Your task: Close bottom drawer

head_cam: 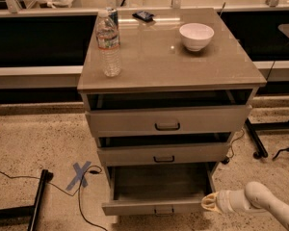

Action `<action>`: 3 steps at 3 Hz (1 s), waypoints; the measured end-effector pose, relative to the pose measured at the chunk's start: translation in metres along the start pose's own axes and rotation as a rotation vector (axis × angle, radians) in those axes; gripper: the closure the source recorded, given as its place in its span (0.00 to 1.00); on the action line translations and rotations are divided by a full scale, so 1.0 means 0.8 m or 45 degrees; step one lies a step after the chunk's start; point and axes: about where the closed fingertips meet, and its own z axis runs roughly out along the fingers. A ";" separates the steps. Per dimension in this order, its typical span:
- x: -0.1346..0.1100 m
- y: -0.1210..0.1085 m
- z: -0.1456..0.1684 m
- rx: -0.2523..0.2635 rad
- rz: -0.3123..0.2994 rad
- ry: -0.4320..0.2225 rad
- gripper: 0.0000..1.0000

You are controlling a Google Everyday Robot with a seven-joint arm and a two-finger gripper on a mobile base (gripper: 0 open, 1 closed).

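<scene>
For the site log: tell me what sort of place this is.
Probably a lab or office test space: a drawer cabinet on speckled floor, a tape cross marking the floor, cables trailing. The hand is at the right front corner of the open bottom drawer.

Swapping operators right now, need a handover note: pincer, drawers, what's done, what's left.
Pincer: low on the right, at the right end of the front panel of the bottom drawer; contact cannot be confirmed from this view.
Bottom drawer: pulled far out, its handle facing the camera.
Middle drawer and top drawer: each out a little, not part of this job.
Cabinet top: water bottle and bowl, both upright.
Done: pincer is at the drawer front; nothing is closed.
Left: push the bottom front panel straight in, likely until flush.
</scene>
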 end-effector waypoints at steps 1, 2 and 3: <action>0.013 -0.001 0.014 -0.057 0.004 0.067 1.00; 0.013 -0.001 0.014 -0.081 0.008 0.086 1.00; 0.013 -0.002 0.013 -0.081 0.008 0.085 1.00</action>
